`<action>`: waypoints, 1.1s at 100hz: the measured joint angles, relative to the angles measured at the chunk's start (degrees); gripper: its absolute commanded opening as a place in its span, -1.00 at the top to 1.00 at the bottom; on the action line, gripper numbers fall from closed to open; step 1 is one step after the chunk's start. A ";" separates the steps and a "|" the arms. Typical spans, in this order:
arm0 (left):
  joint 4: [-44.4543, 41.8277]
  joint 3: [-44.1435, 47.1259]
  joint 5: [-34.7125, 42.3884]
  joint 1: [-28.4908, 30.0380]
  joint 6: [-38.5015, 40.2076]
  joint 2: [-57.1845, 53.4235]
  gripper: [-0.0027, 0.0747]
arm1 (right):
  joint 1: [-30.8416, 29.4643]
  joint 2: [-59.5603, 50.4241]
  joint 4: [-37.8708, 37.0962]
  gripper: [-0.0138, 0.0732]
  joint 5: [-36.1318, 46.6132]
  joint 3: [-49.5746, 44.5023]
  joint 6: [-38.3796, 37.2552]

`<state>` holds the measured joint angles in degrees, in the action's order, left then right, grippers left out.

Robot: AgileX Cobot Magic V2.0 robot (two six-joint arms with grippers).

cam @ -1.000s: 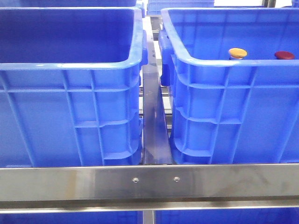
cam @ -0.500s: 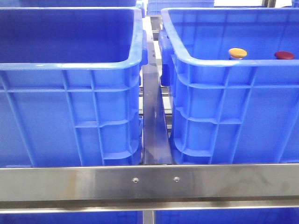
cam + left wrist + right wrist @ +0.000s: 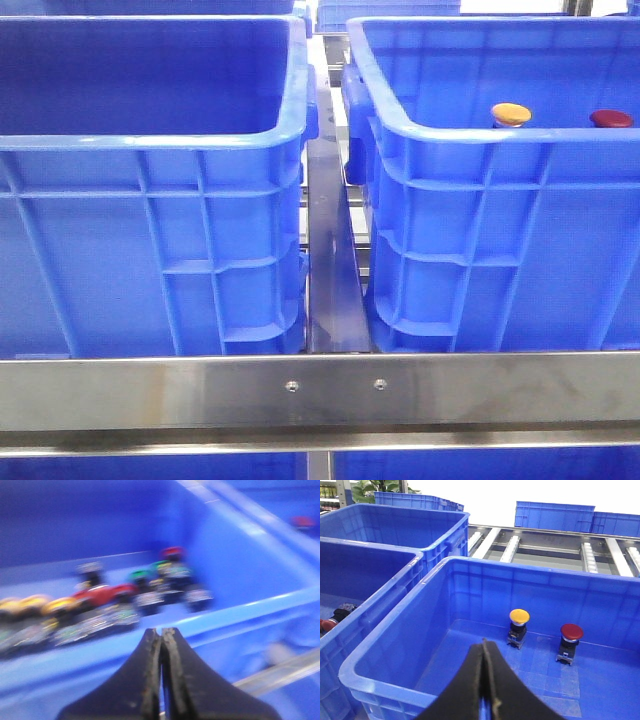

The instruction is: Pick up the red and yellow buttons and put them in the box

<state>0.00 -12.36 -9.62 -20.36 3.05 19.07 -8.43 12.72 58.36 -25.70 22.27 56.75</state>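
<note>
A yellow button (image 3: 511,113) and a dark red button (image 3: 610,118) stand upright on black bases inside the right blue box (image 3: 470,200). In the right wrist view the yellow button (image 3: 519,616) and red button (image 3: 571,631) stand side by side on the floor of the box (image 3: 395,672). My right gripper (image 3: 484,642) is shut and empty, above the box's near rim, well short of both buttons. My left gripper (image 3: 161,632) is shut and empty, over the rim of a crate (image 3: 240,615). That view is blurred. Neither gripper shows in the front view.
A second blue crate (image 3: 150,230) stands to the left, across a narrow metal gap (image 3: 330,270). In the left wrist view it holds several yellow, red and green buttons (image 3: 100,602). A steel rail (image 3: 320,390) runs across the front. Roller conveyors (image 3: 545,547) and more crates lie behind.
The front view has shifted a hair sideways. The crates and the two buttons keep their places.
</note>
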 measured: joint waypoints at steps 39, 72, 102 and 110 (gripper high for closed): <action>-2.95 12.39 5.75 17.90 -1.57 -18.48 0.98 | 0.00 0.00 0.00 0.83 -0.10 0.00 0.00; -3.06 12.39 4.50 21.57 -2.30 -19.40 0.98 | 0.00 0.00 0.00 0.83 -0.10 0.00 0.00; -3.06 12.39 4.61 22.28 -2.63 -19.40 0.98 | 0.00 0.00 0.00 0.83 -0.10 0.00 0.00; -3.06 12.39 4.61 22.28 -2.63 -19.40 0.98 | 0.00 0.00 0.00 0.83 -0.10 0.00 0.00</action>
<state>-3.06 0.03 -5.02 1.92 0.41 -0.33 -8.43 12.72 58.36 -25.80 22.27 56.75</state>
